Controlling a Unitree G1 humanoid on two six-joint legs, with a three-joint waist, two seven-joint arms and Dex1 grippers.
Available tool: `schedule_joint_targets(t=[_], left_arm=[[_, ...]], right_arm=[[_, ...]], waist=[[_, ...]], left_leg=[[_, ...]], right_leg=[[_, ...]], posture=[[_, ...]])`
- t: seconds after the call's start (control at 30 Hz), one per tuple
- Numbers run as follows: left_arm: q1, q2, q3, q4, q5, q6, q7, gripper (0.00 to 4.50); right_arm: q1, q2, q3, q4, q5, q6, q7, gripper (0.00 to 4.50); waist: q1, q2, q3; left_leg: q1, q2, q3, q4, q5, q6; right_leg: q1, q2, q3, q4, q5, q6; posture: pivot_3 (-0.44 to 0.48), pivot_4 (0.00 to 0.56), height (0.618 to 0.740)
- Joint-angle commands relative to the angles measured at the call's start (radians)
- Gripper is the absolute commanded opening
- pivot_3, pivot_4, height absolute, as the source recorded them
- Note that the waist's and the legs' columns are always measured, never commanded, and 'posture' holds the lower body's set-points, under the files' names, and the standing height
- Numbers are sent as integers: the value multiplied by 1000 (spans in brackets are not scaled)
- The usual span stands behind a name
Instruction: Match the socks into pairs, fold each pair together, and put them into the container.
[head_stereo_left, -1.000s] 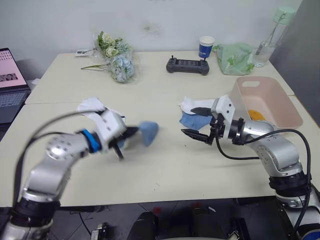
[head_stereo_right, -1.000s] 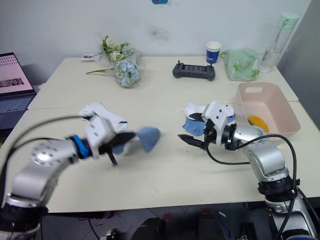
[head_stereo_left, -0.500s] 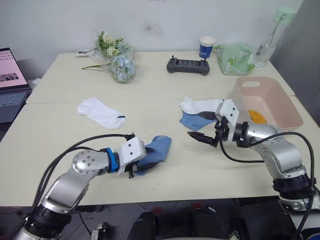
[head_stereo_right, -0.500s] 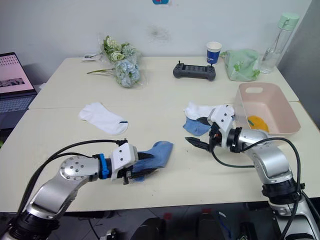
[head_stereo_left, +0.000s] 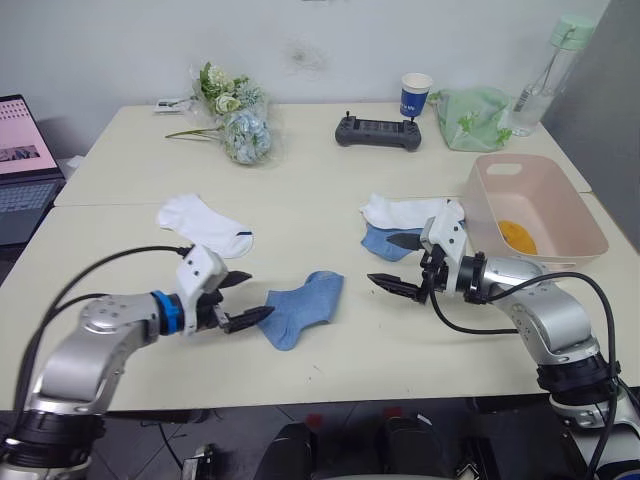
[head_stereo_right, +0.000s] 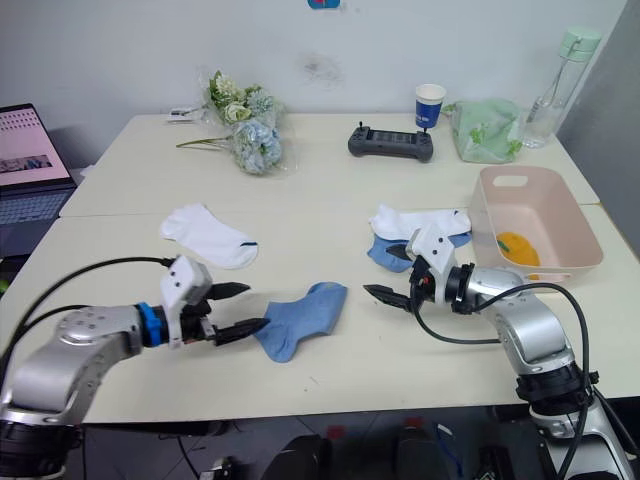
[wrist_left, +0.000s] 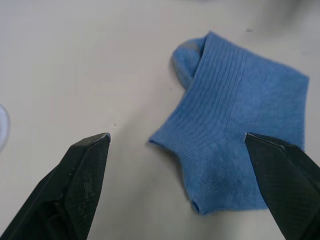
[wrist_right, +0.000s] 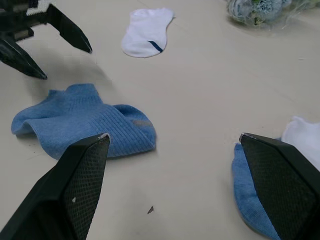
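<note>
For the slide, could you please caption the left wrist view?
Open left tool poised over a light blue sock lying flat on the table.

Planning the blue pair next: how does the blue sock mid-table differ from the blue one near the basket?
The mid-table blue sock lies alone and fully exposed; the other blue sock is partly covered by a white sock. The mid-table one sits just ahead of the open left end effector, with one end folded over; the other lies beside the open right end effector, close to the basket. Both are light blue and lie on the table.
</note>
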Motion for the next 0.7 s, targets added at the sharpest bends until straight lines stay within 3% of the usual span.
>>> schedule_joint_targets(t=[0.03, 0.13, 0.27, 0.53, 0.7], left_arm=[[6, 0, -45, 37, 72, -74, 8, 4470], [7, 10, -79, 67, 114, -113, -5, 3831], [-2, 8, -92, 95, 127, -151, -38, 2653], [-14, 7, -66, 122, 127, -174, -42, 49], [-49, 44, -2, 207, 156, -206, 6, 20]], right_arm=[[-6, -8, -22, -46, 15, -4, 4, 4500], [1, -13, -26, -52, 16, -1, 2, 4500], [14, -9, -18, -57, 11, -6, -2, 4500], [20, 5, -13, -53, 5, -13, -16, 4500], [14, 13, -6, -49, 5, -14, -21, 4500]], waist=[[-1, 0, 0], [-1, 0, 0], [-1, 0, 0], [-1, 0, 0], [-2, 0, 0]], left_leg=[[0, 0, 0, 0, 0, 0], [0, 0, 0, 0, 0, 0], [0, 0, 0, 0, 0, 0], [0, 0, 0, 0, 0, 0], [1, 0, 0, 0, 0, 0]], right_leg=[[0, 0, 0, 0, 0, 0], [-1, 0, 0, 0, 0, 0], [0, 0, 0, 0, 0, 0], [0, 0, 0, 1, 0, 0], [0, 0, 0, 1, 0, 0]], posture=[[0, 150, 740], [0, 150, 740], [0, 150, 740], [0, 150, 740], [0, 150, 740]])
